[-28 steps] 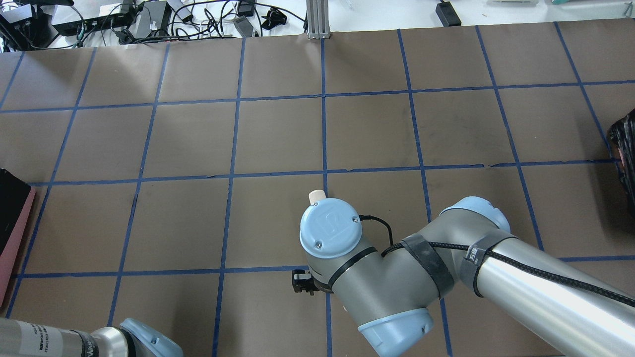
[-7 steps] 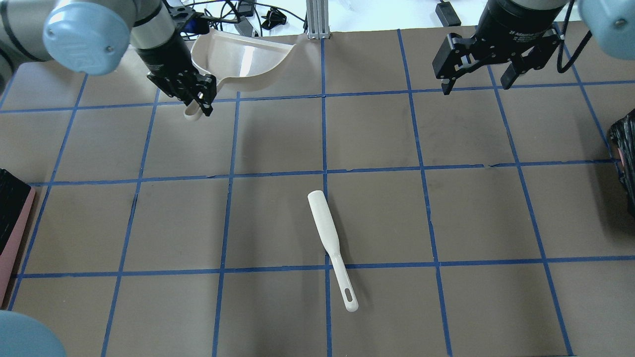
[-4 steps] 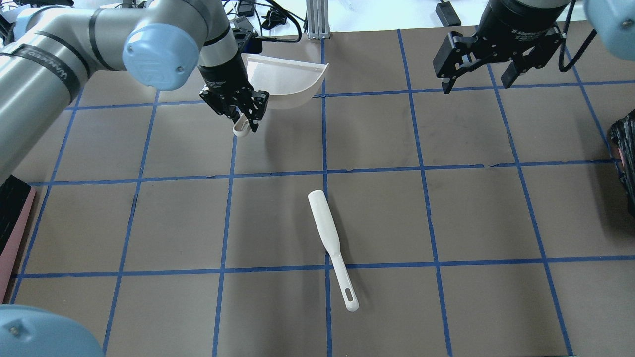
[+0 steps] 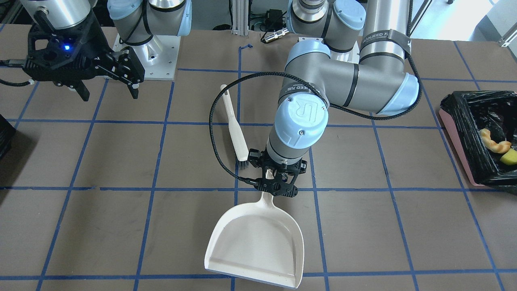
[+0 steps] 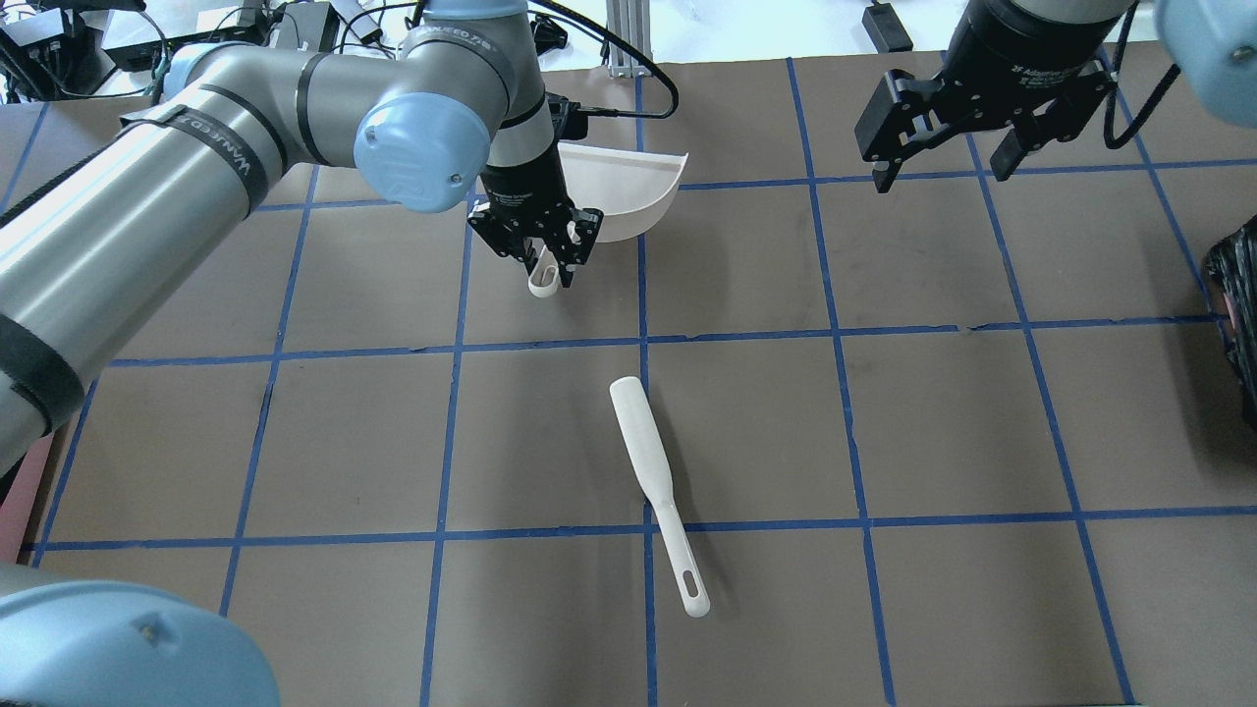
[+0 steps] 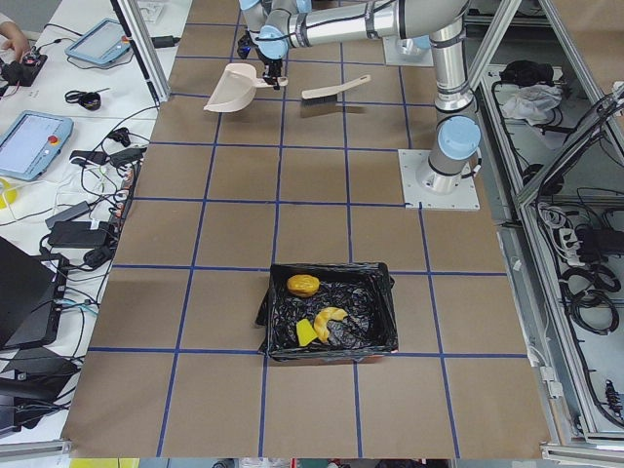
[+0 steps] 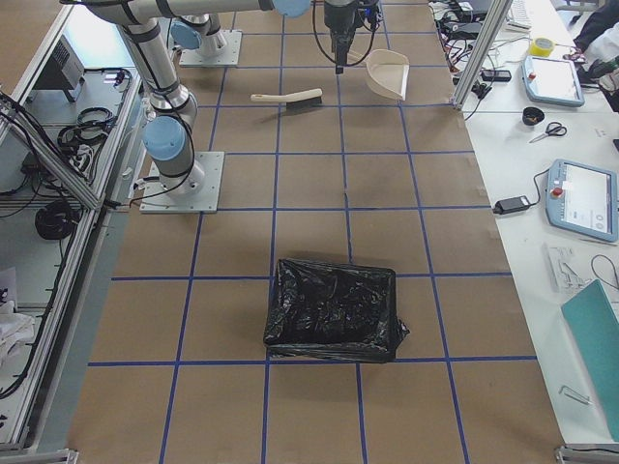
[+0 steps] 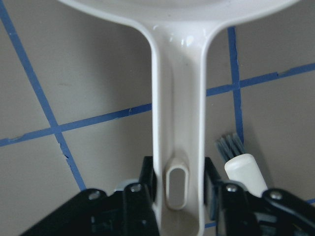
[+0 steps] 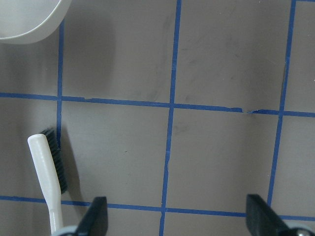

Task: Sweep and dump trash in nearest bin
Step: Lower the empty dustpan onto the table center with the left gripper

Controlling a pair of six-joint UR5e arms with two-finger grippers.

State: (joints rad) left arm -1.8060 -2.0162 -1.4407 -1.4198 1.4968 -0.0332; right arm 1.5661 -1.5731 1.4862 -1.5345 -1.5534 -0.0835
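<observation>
Gripping the dustpan (image 4: 258, 242) handle, the left gripper (image 4: 276, 184) has its fingers closed on it above the counter (image 4: 121, 161); the right gripper (image 5: 967, 147) hangs open and empty. Trash (image 6: 317, 317) lies inside the bin (image 6: 331, 312), apparently all three pieces. Risk: lowering the pan could knock the brush (image 5: 653, 486) if misjudged.

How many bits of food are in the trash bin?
3, all in the pink bin on its black bag: a brown-orange lump toward the far end, a curved tan peel and a yellow-green wedge nearer. The crinkles might hide more.
</observation>
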